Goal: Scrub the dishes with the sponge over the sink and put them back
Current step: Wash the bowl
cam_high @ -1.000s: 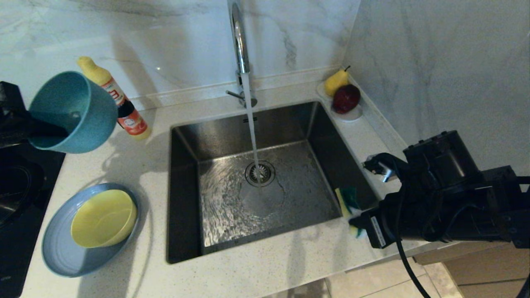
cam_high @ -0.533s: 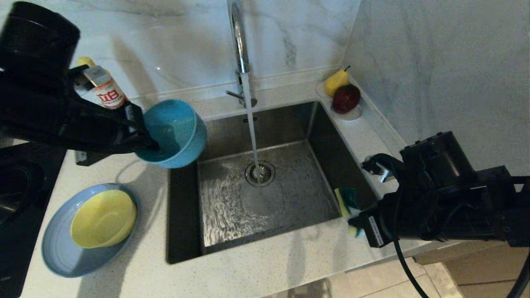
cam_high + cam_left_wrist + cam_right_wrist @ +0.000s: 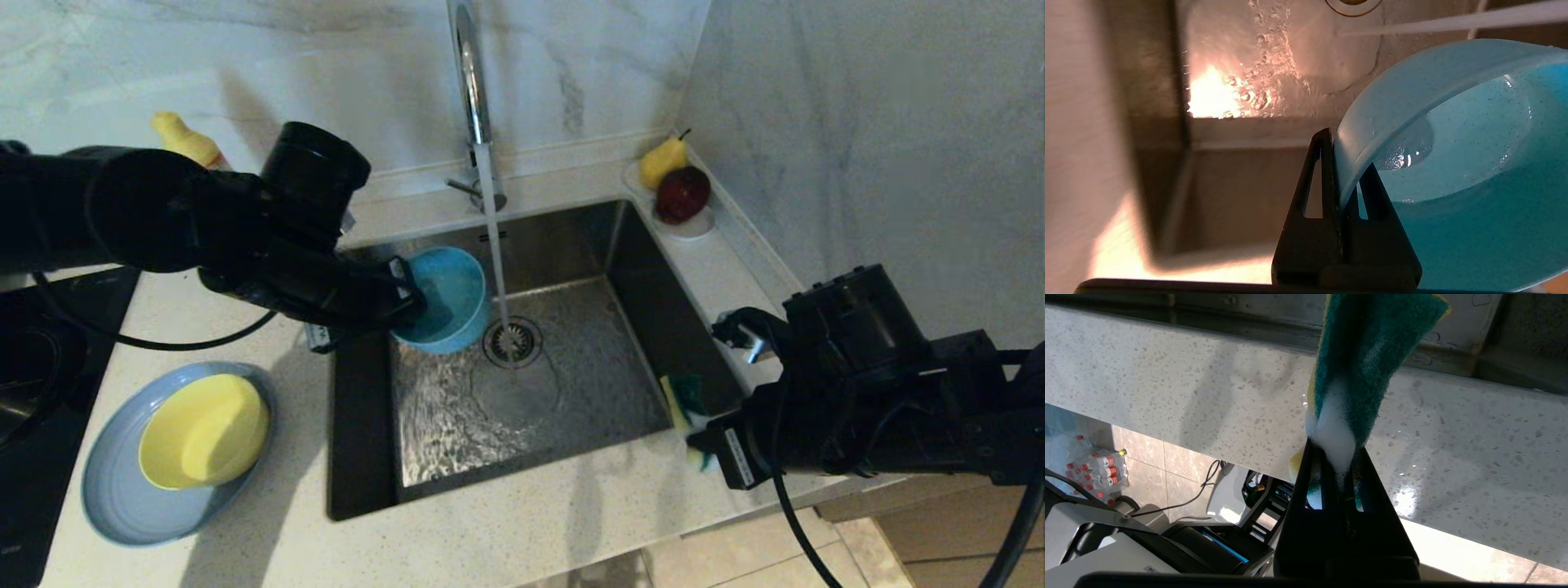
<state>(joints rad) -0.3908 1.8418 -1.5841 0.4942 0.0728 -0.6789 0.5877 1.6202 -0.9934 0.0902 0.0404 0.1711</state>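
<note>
The left gripper [image 3: 1345, 183] pinches the rim of the teal bowl [image 3: 445, 298], holding it tilted over the sink's [image 3: 620, 245] left side, just beside the running water. Wet and rigid, the bowl looks light but slippery. The right gripper [image 3: 1337, 465] squeezes the soft, foamy sponge [image 3: 1367, 355] at the sink's front right corner. The bowl's underside is hidden.

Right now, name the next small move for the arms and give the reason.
Probably bring the teal bowl a little further right, under the running water, while the right gripper waits, shut on the soapy sponge at the sink's right edge. The left gripper already pinches the bowl's rim over the basin beside the running water, so the stream is only a short move away.
</note>
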